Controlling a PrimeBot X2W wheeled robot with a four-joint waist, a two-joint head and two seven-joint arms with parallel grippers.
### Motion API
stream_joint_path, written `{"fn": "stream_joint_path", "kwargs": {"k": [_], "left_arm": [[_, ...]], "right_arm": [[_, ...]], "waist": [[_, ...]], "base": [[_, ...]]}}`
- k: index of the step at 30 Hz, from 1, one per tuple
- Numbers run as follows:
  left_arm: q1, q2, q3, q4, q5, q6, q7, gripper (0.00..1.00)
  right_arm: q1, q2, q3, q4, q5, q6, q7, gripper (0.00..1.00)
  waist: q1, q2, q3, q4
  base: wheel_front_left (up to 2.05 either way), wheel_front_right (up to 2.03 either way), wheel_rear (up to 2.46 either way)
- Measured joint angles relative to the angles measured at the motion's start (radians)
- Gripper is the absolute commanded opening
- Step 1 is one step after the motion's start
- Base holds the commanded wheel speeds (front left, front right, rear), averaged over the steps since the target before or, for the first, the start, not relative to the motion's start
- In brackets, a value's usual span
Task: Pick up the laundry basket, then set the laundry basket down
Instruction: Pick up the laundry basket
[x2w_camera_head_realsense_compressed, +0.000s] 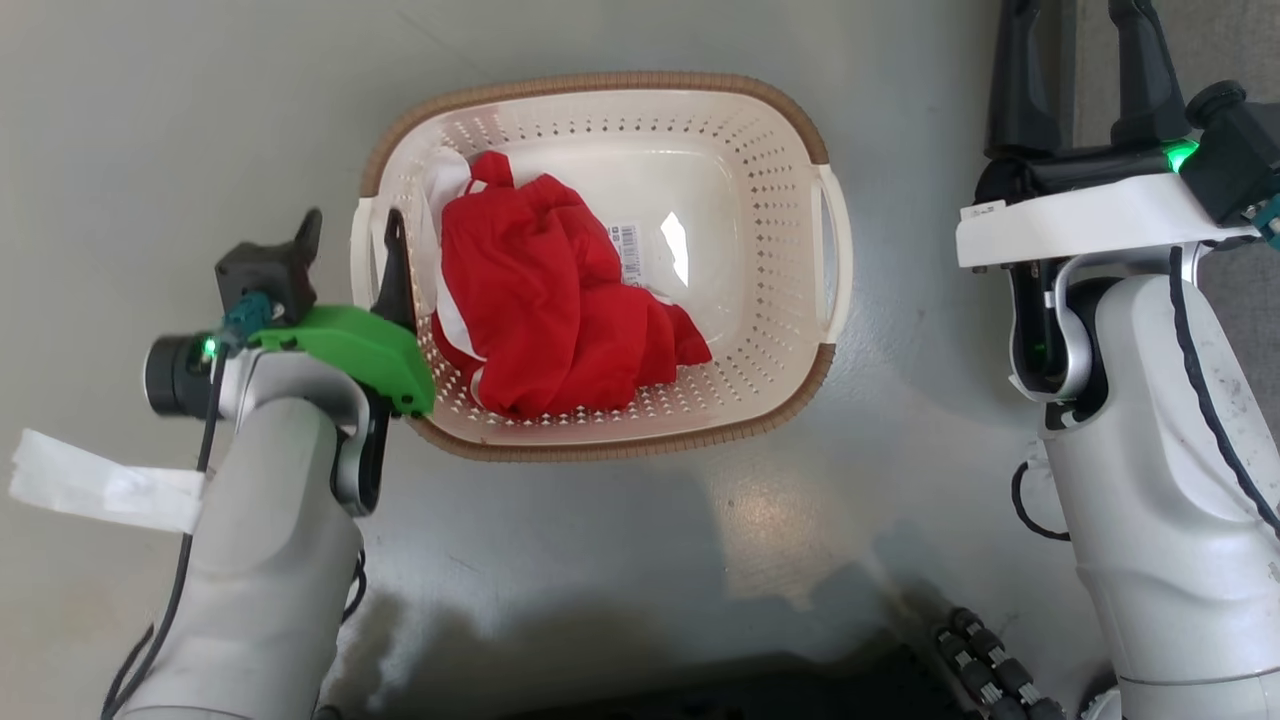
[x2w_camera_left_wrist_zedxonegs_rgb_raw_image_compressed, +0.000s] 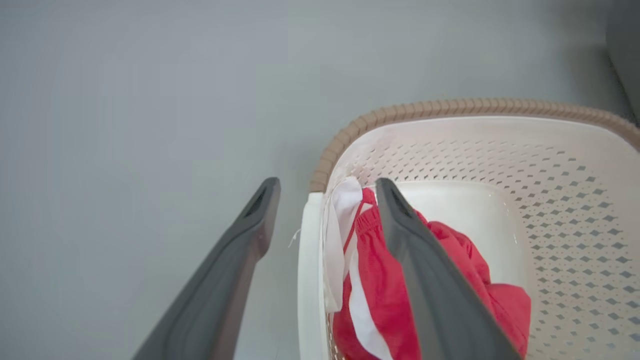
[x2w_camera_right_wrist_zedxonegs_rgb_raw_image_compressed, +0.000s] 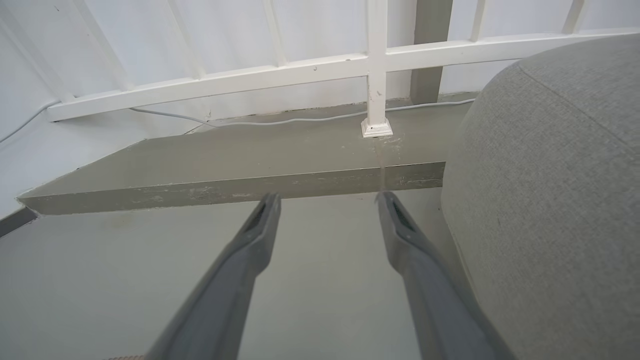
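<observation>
Nearest the robot, the left forearm (x2w_camera_head_realsense_compressed: 270, 520) is reaching forward with a strip of white tape (x2w_camera_head_realsense_compressed: 95, 482) sticking out from it. The left gripper (x2w_camera_head_realsense_compressed: 352, 218) is straddling the left end of the laundry basket (x2w_camera_head_realsense_compressed: 620, 82). The head view is giving the layout from above. The basket is sitting on the grey floor (x2w_camera_head_realsense_compressed: 640, 560) in front of the robot, between the two arms. A crumpled red garment (x2w_camera_head_realsense_compressed: 550, 300) is lying in its left half, and a barcode sticker (x2w_camera_head_realsense_compressed: 628, 252) is showing on the bare bottom.

The left wrist view is adding the detail at the wall. The fingers are standing wide apart. One is hanging outside over the floor and the other is inside, above the red cloth and its white stripes (x2w_camera_left_wrist_zedxonegs_rgb_raw_image_compressed: 360, 300). The white left handle (x2w_camera_left_wrist_zedxonegs_rgb_raw_image_compressed: 309, 280) is running between them. Whether either finger is touching the plastic cannot be told.

Farther off, the right gripper (x2w_camera_right_wrist_zedxonegs_rgb_raw_image_compressed: 328, 196) is hovering well apart from the basket, past its right handle (x2w_camera_head_realsense_compressed: 838, 255). Its fingers are spread wide and holding nothing. The right wrist view is looking away from the basket. It is taking in a grey upholstered cushion (x2w_camera_right_wrist_zedxonegs_rgb_raw_image_compressed: 550, 175) just beside the right finger, a raised concrete step (x2w_camera_right_wrist_zedxonegs_rgb_raw_image_compressed: 250, 155), a thin cable (x2w_camera_right_wrist_zedxonegs_rgb_raw_image_compressed: 300, 120) and a white railing (x2w_camera_right_wrist_zedxonegs_rgb_raw_image_compressed: 300, 70) beyond.
</observation>
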Motion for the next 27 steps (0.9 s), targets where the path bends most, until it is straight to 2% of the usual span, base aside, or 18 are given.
{"fn": "stream_joint_path", "kwargs": {"k": [14,27], "left_arm": [[-0.002,0.003,0.066,-0.26,0.084,0.005,-0.001,1.0],[0.204,0.003,0.165,-0.491,0.135,0.023,-0.001,1.0]], "right_arm": [[0.048,0.0,-0.025,0.047,-0.038,0.006,0.0,1.0],[0.172,0.001,-0.028,0.058,-0.048,0.026,0.0,1.0]], "waist": [[0.0,0.0,-0.111,0.02],[-0.0001,0.0,-0.296,0.038]], "base": [[0.0,0.0,0.0],[0.0,0.0,0.0]]}}
